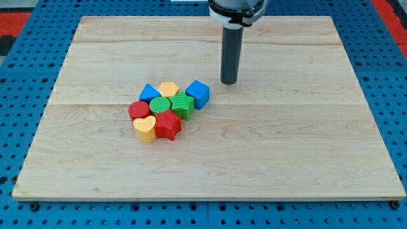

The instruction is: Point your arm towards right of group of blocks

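Tip: my tip [229, 82] stood on the wooden table top [305, 146], toward the top edge and a little to the view's right of the middle; being a plain dark rod, it had nothing to clench or release and held no block.
Tip and group: the tip was up and to the view's right of the cluster, near the blue cube [198, 94] but apart from it, with bare wood between.
Group place: the eight blocks sat packed together left of the table's centre, well apart from every edge and corner.
Top row: a blue block [149, 93] of wedge-like shape at the view's left, a yellow block [168, 89] beside it, the blue cube at the view's right end.
Middle row: a red block [138, 111], rounded, at the view's left; a green rounded block [160, 105] next to it; a green block [184, 104] touching the blue cube.
Bottom row: a yellow heart-shaped block [145, 128] at the view's left, a red star-like block [169, 125] pressed against it.
Rod: its dark shaft rose upright to a mostly light grey mount [236, 9] at the view's top edge.
Surround: a blue perforated board [381, 76] framed the table.
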You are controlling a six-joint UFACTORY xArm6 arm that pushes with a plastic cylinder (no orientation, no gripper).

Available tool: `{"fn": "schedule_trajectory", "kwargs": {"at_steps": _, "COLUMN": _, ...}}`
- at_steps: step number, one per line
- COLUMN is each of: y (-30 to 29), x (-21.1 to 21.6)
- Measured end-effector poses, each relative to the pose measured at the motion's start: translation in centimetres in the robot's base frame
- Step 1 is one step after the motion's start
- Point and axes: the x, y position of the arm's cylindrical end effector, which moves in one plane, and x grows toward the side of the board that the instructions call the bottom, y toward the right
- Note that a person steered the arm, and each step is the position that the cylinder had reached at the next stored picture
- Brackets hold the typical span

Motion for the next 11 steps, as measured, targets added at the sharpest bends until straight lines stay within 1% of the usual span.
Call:
{"fn": "schedule_trajectory", "kwargs": {"at_steps": 1, "y": -0.1, "x": 4.5}}
{"fn": "schedule_trajectory", "kwargs": {"at_steps": 2, "y": -0.8, "x": 6.5}}
{"fn": "schedule_trajectory", "kwargs": {"at_steps": 5, "y": -1.2, "x": 6.5}}
{"fn": "schedule_trajectory", "kwargs": {"at_steps": 6, "y": -1.0, "x": 8.1}}
{"fn": "schedule_trajectory", "kwargs": {"at_steps": 8, "y": -0.8, "x": 8.7}}
{"fn": "schedule_trajectory", "kwargs": {"at_steps": 11, "y": -0.7, "x": 8.7}}
